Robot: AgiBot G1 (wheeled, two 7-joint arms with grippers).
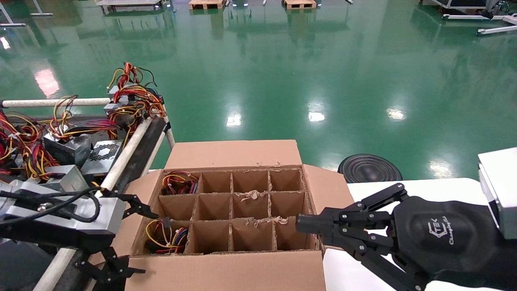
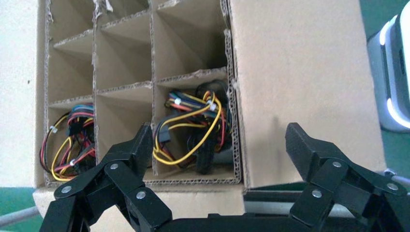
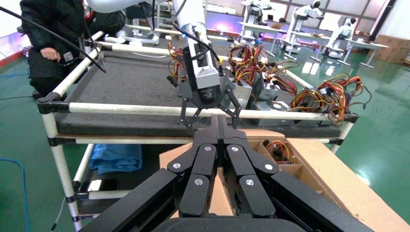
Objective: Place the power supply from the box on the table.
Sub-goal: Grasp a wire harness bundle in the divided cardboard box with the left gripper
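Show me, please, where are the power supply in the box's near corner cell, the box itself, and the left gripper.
power supply (image 2: 191,128): left wrist view, on its looping yellow wires.
box (image 1: 234,153): head view, on the far flap.
left gripper (image 2: 220,145): left wrist view, midway between its open fingertips, over the box's edge.

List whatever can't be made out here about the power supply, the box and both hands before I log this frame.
- Power supply casing: left wrist and head views show only looping wires; cell walls and wires cover the rest.
- Box near wall: cut off by the head view's bottom edge.
- Left hand, open: its base is cut off by the wrist view's edge.
- Right hand, shut: nothing hidden between fingertips.
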